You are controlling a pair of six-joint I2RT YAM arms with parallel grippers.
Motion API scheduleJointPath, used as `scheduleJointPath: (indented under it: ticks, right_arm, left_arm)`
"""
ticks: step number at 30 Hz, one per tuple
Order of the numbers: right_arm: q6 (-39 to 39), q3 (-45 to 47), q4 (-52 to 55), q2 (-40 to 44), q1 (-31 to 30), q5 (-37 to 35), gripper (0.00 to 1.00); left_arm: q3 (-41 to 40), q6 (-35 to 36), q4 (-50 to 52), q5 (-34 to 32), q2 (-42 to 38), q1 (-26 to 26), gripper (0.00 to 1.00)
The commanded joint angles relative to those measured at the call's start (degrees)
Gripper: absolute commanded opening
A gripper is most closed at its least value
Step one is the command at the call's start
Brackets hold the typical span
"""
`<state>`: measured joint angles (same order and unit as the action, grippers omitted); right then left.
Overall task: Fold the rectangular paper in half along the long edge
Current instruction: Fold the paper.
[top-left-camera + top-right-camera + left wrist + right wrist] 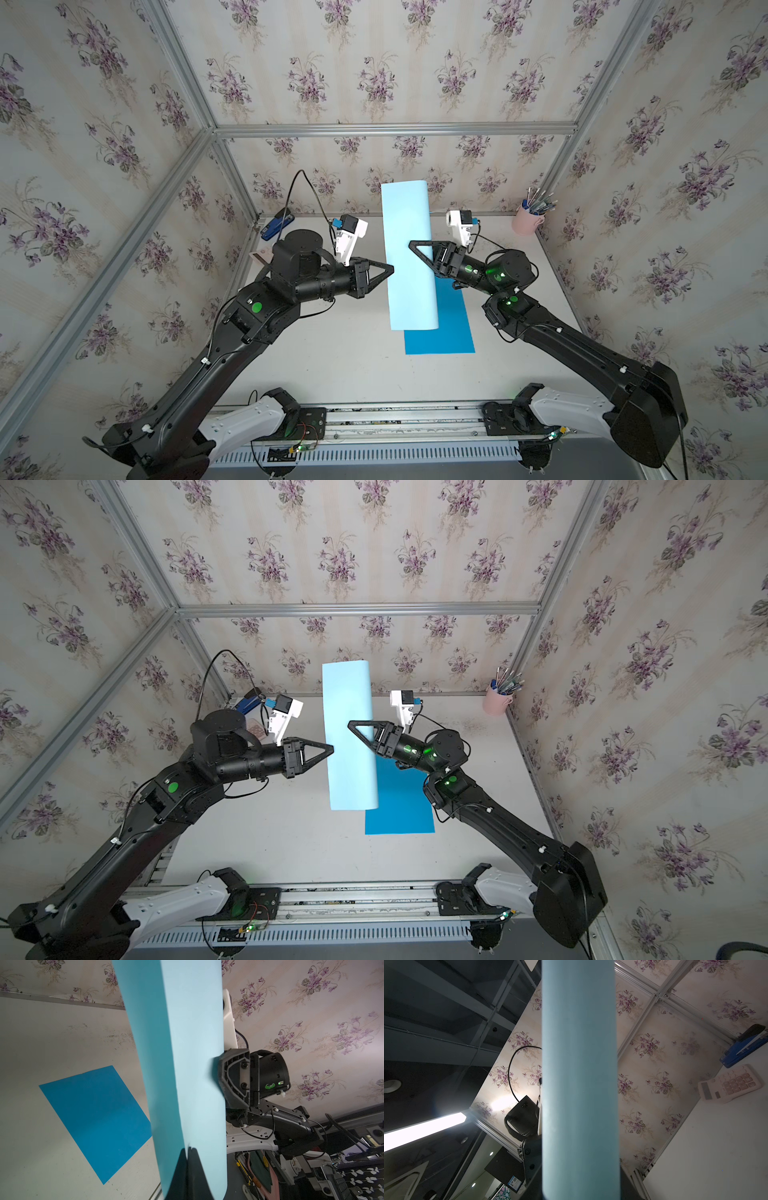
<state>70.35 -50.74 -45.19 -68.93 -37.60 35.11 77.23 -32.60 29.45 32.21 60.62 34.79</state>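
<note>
**Mostly matt: paper, plastic, metal**

Pale blue paper (409,257) between the jaws is smooth and matt, with a soft sheen on its curved side; left gripper (390,269) and right gripper (413,248) are black matt plastic; the darker blue sheet (451,332) below the right jaws is matt paper too; the table (332,365) beneath is white, dull and scuffed; the frame rails (395,129) beyond are brushed metal.

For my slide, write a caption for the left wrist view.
Left tool pinches the bowed light blue rectangular paper, right tool clasps its bend; dark blue paper sheet lies below.
</note>
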Motion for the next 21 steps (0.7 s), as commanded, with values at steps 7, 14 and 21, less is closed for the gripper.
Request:
scheduleJointPath:
  ticks: [7,14,21]
  right_arm:
    - [-0.35,-0.66,-3.01,-1.03,-0.98,-1.21,0.43]
    - [-0.16,-0.68,-3.81,-1.12,-1.16,-1.66,0.38]
    - [0.43,-0.7,-5.05,-1.69,-1.17,-1.19,0.34]
  left_arm:
    - [0.13,-0.03,-2.29,0.51,0.02,0.1,0.0]
    - [0.11,-0.01,-2.22,0.46,-0.06,0.15,0.0]
    - [0.45,0.18,-1.73,0.19,-0.15,0.11,0.0]
